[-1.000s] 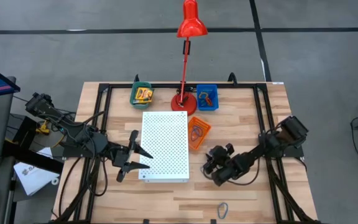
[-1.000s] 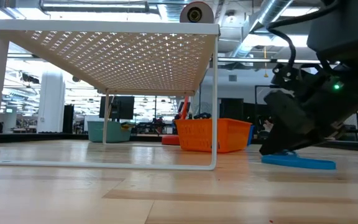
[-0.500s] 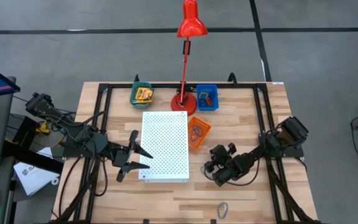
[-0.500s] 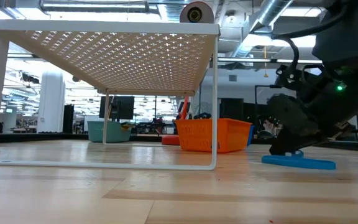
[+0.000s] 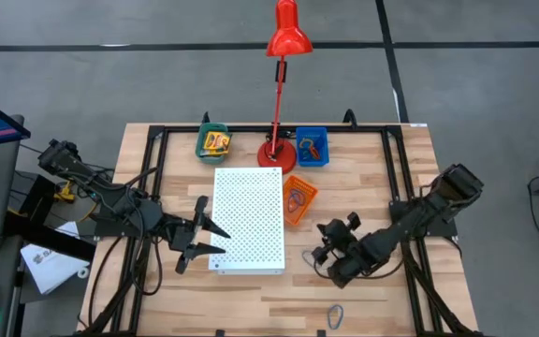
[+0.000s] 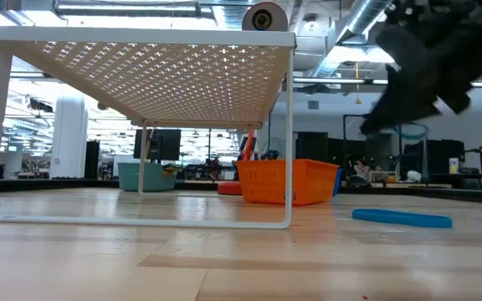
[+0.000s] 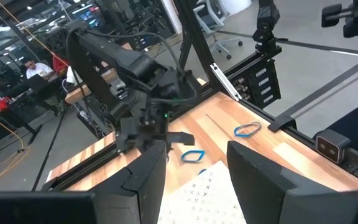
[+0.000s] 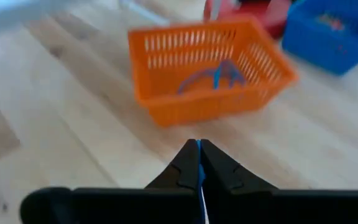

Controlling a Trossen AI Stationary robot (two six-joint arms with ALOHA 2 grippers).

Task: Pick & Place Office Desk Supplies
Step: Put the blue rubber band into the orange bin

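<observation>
My right gripper [image 5: 320, 255] hovers above the table to the right of the white perforated board [image 5: 249, 220], shut on a thin blue loop [image 7: 192, 155]. In the right wrist view the loop shows as a blue line between the shut fingertips [image 8: 199, 149]. Another blue loop [image 5: 335, 315] lies flat near the table's front edge. An orange bin [image 5: 298, 199] holds loops, a blue bin [image 5: 312, 147] holds red and yellow items, and a green bin [image 5: 214, 141] holds a yellow printed box. My left gripper [image 5: 199, 240] waits open at the board's left side. My right gripper pinches the blue loop's rim [image 8: 199, 167] between its two fingertips. The fingers slant down from the table's right side toward the board. The loop sticks out past the fingertips [image 5: 311, 256], lifted clear of the table.
A tall red desk lamp [image 5: 278, 150] stands at the back between the green and blue bins. The board is raised on thin legs [image 6: 289, 134]. Black frame rails [image 5: 396, 187] run along the table's sides. Bare wood lies in front of the board.
My right gripper has gone up from the tabletop, mostly in the last half second, and taken the blue loop with it. The loop now hangs clear of the wood. The loop near the front edge has stayed where it was.
</observation>
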